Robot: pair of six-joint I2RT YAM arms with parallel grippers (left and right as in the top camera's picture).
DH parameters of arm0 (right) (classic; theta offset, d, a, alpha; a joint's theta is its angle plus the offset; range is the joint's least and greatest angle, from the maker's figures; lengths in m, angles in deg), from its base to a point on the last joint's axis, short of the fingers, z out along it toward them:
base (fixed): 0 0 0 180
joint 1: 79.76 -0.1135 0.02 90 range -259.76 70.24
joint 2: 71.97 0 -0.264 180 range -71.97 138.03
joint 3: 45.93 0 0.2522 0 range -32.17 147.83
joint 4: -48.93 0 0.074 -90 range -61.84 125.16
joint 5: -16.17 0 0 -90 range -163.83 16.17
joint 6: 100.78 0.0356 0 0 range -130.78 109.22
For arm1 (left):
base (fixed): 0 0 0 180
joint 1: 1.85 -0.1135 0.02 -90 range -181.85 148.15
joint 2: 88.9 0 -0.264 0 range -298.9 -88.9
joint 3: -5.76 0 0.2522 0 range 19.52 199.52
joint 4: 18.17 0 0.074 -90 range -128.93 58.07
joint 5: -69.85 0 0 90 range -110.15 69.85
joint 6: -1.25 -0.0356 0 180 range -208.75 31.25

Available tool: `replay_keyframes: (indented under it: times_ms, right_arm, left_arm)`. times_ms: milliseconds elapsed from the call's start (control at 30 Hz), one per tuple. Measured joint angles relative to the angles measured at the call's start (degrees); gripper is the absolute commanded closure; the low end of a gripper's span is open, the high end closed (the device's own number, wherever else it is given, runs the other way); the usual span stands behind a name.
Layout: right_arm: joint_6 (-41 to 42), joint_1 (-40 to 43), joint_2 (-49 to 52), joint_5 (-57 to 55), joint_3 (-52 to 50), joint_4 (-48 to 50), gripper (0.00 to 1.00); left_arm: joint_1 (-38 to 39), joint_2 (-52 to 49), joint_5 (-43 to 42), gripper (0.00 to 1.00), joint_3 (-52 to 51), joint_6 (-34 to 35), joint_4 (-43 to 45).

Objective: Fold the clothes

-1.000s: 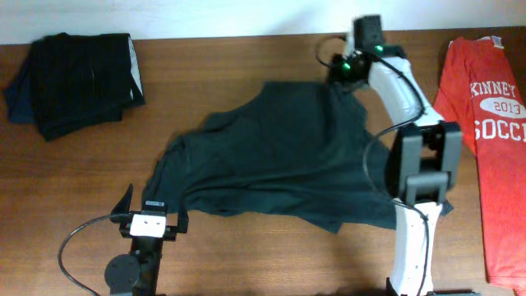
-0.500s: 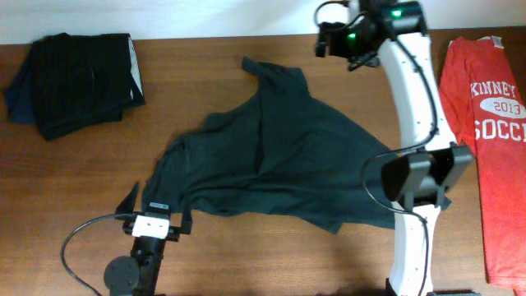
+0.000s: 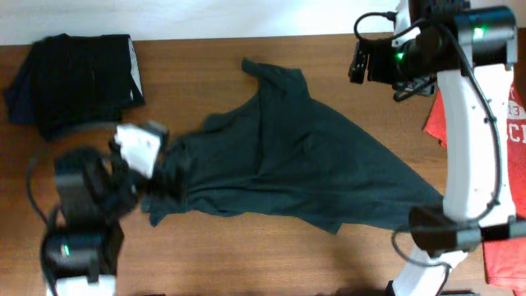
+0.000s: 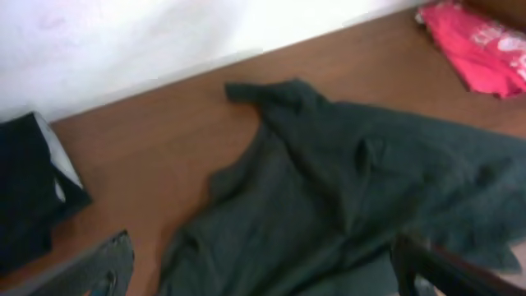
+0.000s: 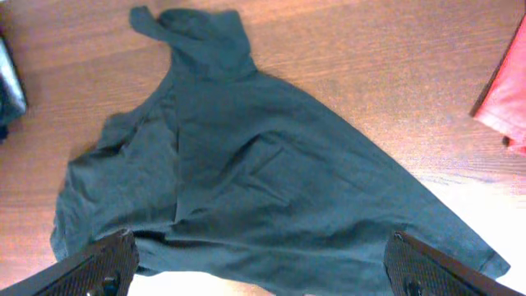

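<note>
- Biggest change from a second ago: the right gripper [image 3: 360,62] had the far part of the dark green shirt [image 3: 288,164] pinched. It has now let go, and its jaws stand wide apart with nothing between them.
- It has also pulled back to the table's far-right corner, up off the cloth.
- The bit it was holding now lies flat as a little twisted sleeve end pointing at the far edge of the table [image 3: 246,263].
- The shirt looks more stretched out than before. It runs on a diagonal from that far tip down toward the near-right, still wrinkled, with a fold line across the middle.
- The left arm was parked at the near-left edge a second ago and has swung in. The left gripper [image 3: 168,185] now sits over the shirt's left hem.
- Its fingers are spread wide and it isn't holding anything. The tips are well above the fabric.
- The red shirt [image 3: 514,136] is along the right edge same as before, except the right arm now crosses in front of it and hides most of the print.
- The dark folded pile [image 3: 78,82] in the far-left corner hasn't budged and is well apart from the green one.
</note>
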Motion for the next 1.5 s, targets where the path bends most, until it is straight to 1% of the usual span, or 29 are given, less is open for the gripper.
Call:
replay_keyframes:
  times_ms: [67,133,200,267,333,433,500,533,567,600,633,667,733,767,800,867,1000,1133,1233,1300,1333,1367,1400,1433,1467,1500]
  right_arm:
    - [0.42,-2.10,-4.07,-1.36,-3.78,-0.07,0.01]
    - [1.46,-4.74,-9.51,-2.78,-10.08,0.13,0.01]
    - [2.99,-7.23,-15.45,-3.80,-19.80,0.52,0.01]
    - [4.55,-9.20,-20.09,-4.44,-31.91,4.20,0.01]
    - [5.79,-10.91,-22.75,-4.63,-43.58,8.31,0.01]
    - [6.95,-11.98,-23.47,-2.78,-61.46,13.49,0.00]
    - [7.48,-11.98,-23.61,-0.61,-69.18,17.79,0.05]
    - [7.82,-11.98,-23.63,0.96,-72.91,19.85,0.10]
    - [8.50,-11.98,-23.63,2.23,-76.65,21.09,0.11]
    - [8.50,-11.98,-23.61,2.38,-77.20,21.14,0.11]
    - [9.53,-11.98,-23.69,3.63,-80.41,22.40,0.13]
    - [10.29,-11.98,-23.76,4.59,-82.18,23.67,0.17]
    - [11.06,-11.98,-23.80,6.67,-86.20,27.47,0.30]
    - [11.54,-11.98,-23.91,7.74,-88.63,31.04,0.33]
    - [11.96,-11.98,-23.93,8.46,-90.38,33.40,0.35]
    - [12.35,-11.98,-23.87,9.70,-93.85,37.64,0.35]
    - [13.44,-11.98,-23.87,10.73,-98.14,41.70,0.35]
    - [16.20,-11.98,-23.87,9.70,-99.80,45.38,0.35]
    - [17.81,-11.98,-23.15,8.02,-100.78,47.41,0.39]
    - [18.25,-11.98,-20.55,7.61,-101.13,49.37,0.39]
    - [18.45,-11.98,-19.93,7.65,-100.74,49.16,0.41]
    - [18.78,-11.98,-19.80,7.63,-100.69,49.20,0.47]
    - [19.10,-11.98,-19.71,7.58,-100.65,49.20,0.58]
    - [19.15,-11.98,-19.65,7.48,-100.65,49.24,0.64]
    - [19.21,-11.98,-19.52,7.45,-100.65,49.40,0.68]
    - [19.34,-11.98,-19.34,7.43,-100.61,49.46,0.69]
  left_arm:
    - [-0.04,-5.09,1.40,0.01,5.05,0.04,-5.09]
    - [-0.94,-10.62,3.58,0.01,9.27,0.81,-9.16]
    - [-3.58,-14.99,4.85,0.01,10.16,2.03,-11.21]
    - [-6.29,-19.39,4.76,0.01,10.19,2.91,-11.91]
    - [-6.93,-22.32,4.52,0.01,10.19,3.26,-12.02]
    - [-6.93,-26.08,3.78,0.01,10.23,3.28,-11.91]
    - [-6.93,-27.61,3.65,0.01,10.27,3.30,-11.96]
    - [-6.93,-28.22,3.65,0.01,10.27,3.30,-12.04]
    - [-6.93,-28.98,3.50,0.01,10.27,3.30,-12.13]
    - [-6.93,-29.42,3.50,0.01,10.27,3.30,-12.07]
    - [-6.93,-29.73,3.50,0.01,10.27,3.30,-12.09]
    - [-6.93,-29.79,3.50,0.01,10.27,3.30,-12.07]
    - [-6.93,-29.81,3.50,0.01,10.27,3.30,-12.09]
    - [-6.93,-29.81,3.50,0.01,10.27,3.30,-12.13]
    - [-6.93,-29.81,3.50,0.01,10.27,3.30,-12.09]
    - [-6.93,-29.81,3.52,0.01,10.27,3.30,-12.09]
    - [-6.93,-29.81,3.52,0.01,10.27,3.30,-12.09]
    - [-6.93,-29.81,3.52,0.01,10.27,3.30,-12.07]
    - [-6.93,-29.81,3.52,0.01,10.27,3.30,-12.09]
    - [-6.93,-29.81,3.52,0.01,10.27,3.30,-12.07]
    - [-6.93,-29.81,3.52,0.01,10.27,3.30,-12.09]
    - [-6.93,-29.81,3.52,0.01,10.27,3.32,-12.09]
    - [-6.93,-29.81,3.52,0.01,10.27,3.30,-12.07]
    - [-6.93,-29.81,3.52,0.01,10.27,3.30,-12.09]
    - [-6.93,-29.81,3.52,0.01,10.27,3.30,-12.07]
    - [-6.93,-29.81,3.52,0.01,10.27,3.30,-12.09]
